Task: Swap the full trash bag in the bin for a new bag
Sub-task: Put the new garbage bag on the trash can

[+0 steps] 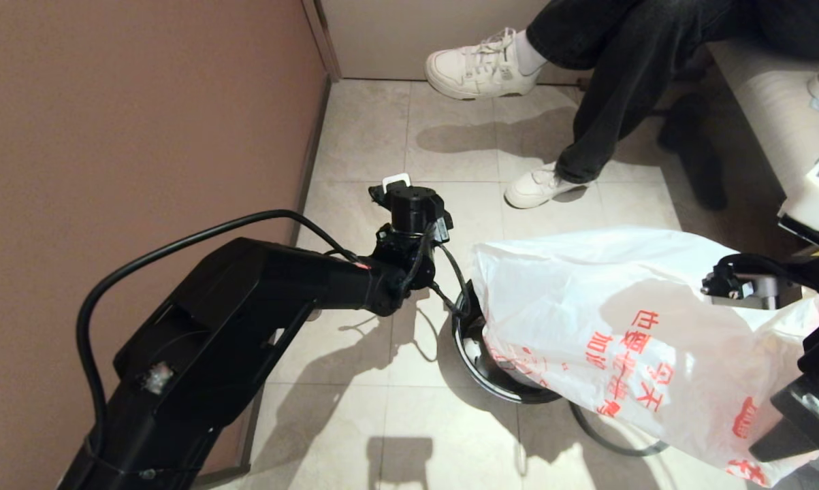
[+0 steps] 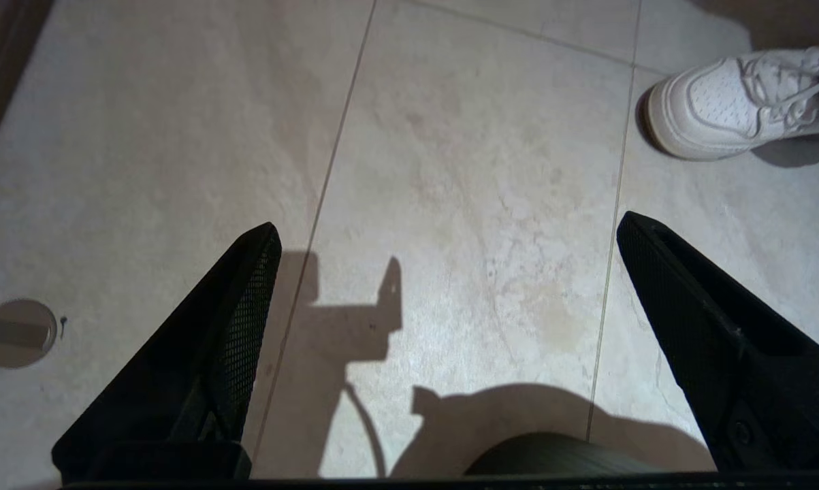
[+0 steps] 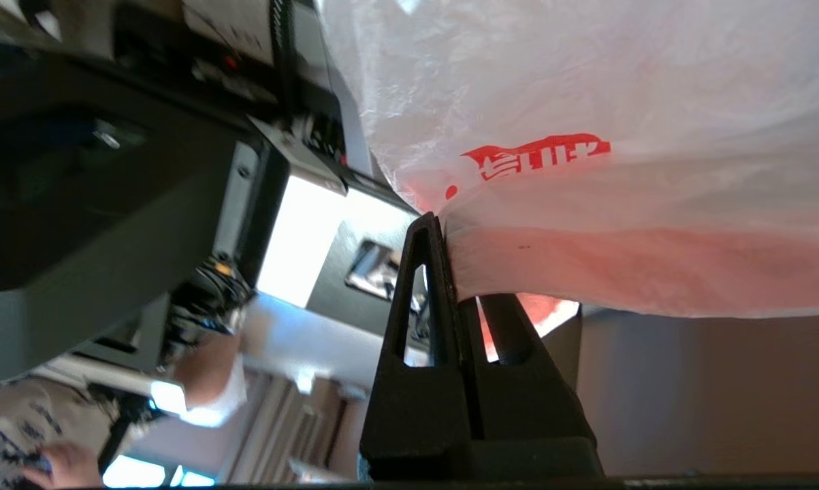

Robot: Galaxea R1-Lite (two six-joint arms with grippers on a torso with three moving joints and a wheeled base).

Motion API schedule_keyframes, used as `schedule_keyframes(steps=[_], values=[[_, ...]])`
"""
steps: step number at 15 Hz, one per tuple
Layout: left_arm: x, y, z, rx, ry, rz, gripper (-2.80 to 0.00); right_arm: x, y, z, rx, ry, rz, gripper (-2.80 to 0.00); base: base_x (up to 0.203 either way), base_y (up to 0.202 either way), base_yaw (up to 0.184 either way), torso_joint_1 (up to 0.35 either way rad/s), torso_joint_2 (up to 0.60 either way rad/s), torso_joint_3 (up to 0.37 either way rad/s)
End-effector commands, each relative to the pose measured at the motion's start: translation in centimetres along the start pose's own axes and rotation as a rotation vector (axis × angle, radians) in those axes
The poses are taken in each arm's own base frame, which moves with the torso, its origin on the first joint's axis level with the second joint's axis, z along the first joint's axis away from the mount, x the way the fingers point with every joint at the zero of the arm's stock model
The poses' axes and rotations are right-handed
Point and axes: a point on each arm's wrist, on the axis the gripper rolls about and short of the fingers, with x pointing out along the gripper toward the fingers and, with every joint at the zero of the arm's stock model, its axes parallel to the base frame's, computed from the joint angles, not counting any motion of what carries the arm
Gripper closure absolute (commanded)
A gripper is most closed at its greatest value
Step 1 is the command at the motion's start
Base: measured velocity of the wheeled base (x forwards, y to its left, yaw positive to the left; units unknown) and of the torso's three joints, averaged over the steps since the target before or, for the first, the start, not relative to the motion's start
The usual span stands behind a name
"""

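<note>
Head view. Tiled floor (image 1: 355, 408), brown wall (image 1: 109, 136) on the left. Bin (image 1: 480, 371): dark round tub on the floor near the middle, its far and right sides covered by the bag. Bag (image 1: 627, 340): whitish film with red print, stretched from the bin's mouth toward the right arm (image 1: 811, 381) at the right edge; no contents can be made out through the film. A thin dark hoop (image 1: 613, 442) lies on the floor under the bag, beside the bin. Left arm (image 1: 246, 327) reaches in from the lower left, its wrist just left of the bin; its fingers are hidden here. A seated person's white shoes (image 1: 480, 64) and dark trousers occupy the far floor.

Left wrist view. Left gripper (image 2: 443, 231): fingers (image 2: 246, 299) spread wide, nothing between them, bare tile beneath. One white shoe (image 2: 743, 102) and a round floor plate (image 2: 18, 333) show here. A sliver of dark rounded rim lies at the near edge.

Right wrist view. Right gripper (image 3: 450, 238): fingers pressed together, pinching the bag's (image 3: 586, 136) pink-red edge. Robot body (image 3: 109, 170) behind.
</note>
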Motion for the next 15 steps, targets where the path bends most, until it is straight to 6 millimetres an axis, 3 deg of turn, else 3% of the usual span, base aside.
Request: schedule_keyframes(steps=[1, 6, 9, 13, 15], values=[[0.1, -0.6, -0.1, -0.008, 0.031, -0.011, -2.80, 1.5, -0.2, 0.1, 0.010, 0.077, -0.015, 0.00, 0.000, 0.000, 0.000, 0.000, 0.00, 0.000], [-2.2, -2.8, 0.9, -0.014, 0.047, -0.087, -2.80, 4.4, -1.3, 1.5, 0.055, 0.052, -0.025, 0.00, 0.000, 0.000, 0.000, 0.000, 0.00, 0.000], [-2.8, -2.3, 1.0, -0.025, 0.104, -0.066, -2.80, 5.2, -1.9, 2.8, 0.072, 0.010, -0.055, 0.00, 0.000, 0.000, 0.000, 0.000, 0.00, 0.000], [-4.1, -2.6, -1.1, 0.013, 0.295, -0.071, -2.80, 5.8, -1.9, 3.6, 0.078, -0.007, -0.052, 0.00, 0.000, 0.000, 0.000, 0.000, 0.00, 0.000], [-5.0, -2.8, -1.1, -0.056, 0.399, -0.116, -2.80, 6.4, -1.9, 4.1, 0.075, -0.009, -0.046, 0.00, 0.000, 0.000, 0.000, 0.000, 0.00, 0.000]])
